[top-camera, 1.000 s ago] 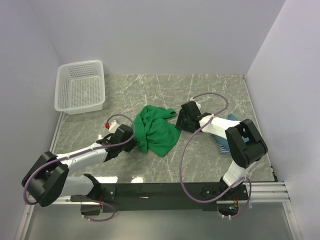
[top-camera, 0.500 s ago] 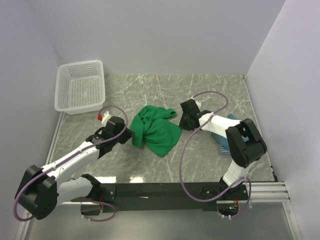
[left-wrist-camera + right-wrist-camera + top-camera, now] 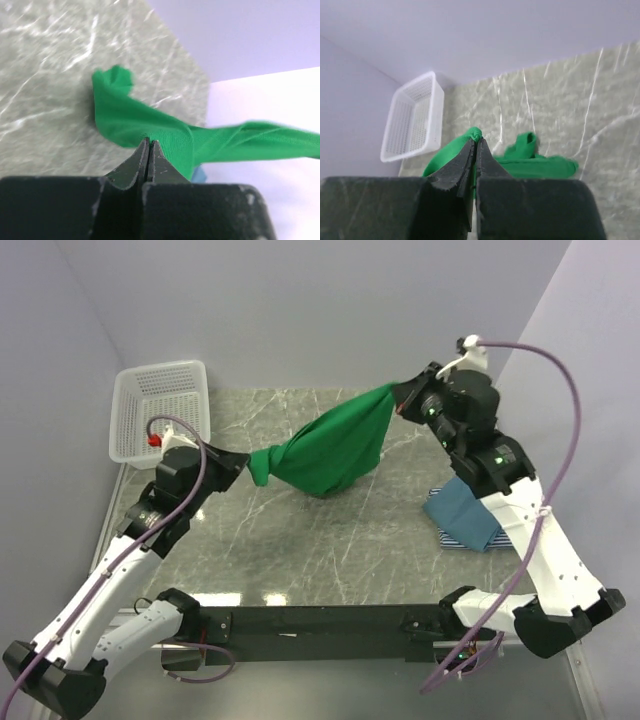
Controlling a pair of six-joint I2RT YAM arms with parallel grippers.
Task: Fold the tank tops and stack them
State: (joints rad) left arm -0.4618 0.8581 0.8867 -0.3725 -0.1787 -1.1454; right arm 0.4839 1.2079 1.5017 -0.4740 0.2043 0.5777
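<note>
The bright green tank top [image 3: 335, 445] hangs stretched in the air between both arms, its lower belly sagging toward the table. My left gripper [image 3: 246, 462] is shut on its left end, seen as green cloth [image 3: 150, 127] at the closed fingertips. My right gripper [image 3: 400, 395] is raised at the back right and shut on the other end, a bunched green edge [image 3: 476, 133] pinched at the tips. The teal-blue tank top [image 3: 468, 508] lies folded at the right on top of the striped tank top [image 3: 452, 538], of which only an edge shows.
A white lattice basket [image 3: 160, 410] stands at the back left corner of the marble table [image 3: 300, 550]. Walls close in the left, back and right sides. A black rail [image 3: 330, 622] runs along the near edge.
Both arms have lifted and pulled apart, raising the green tank top off the table and stretching it. The right gripper closed on its edge and swung up to the back right.
</note>
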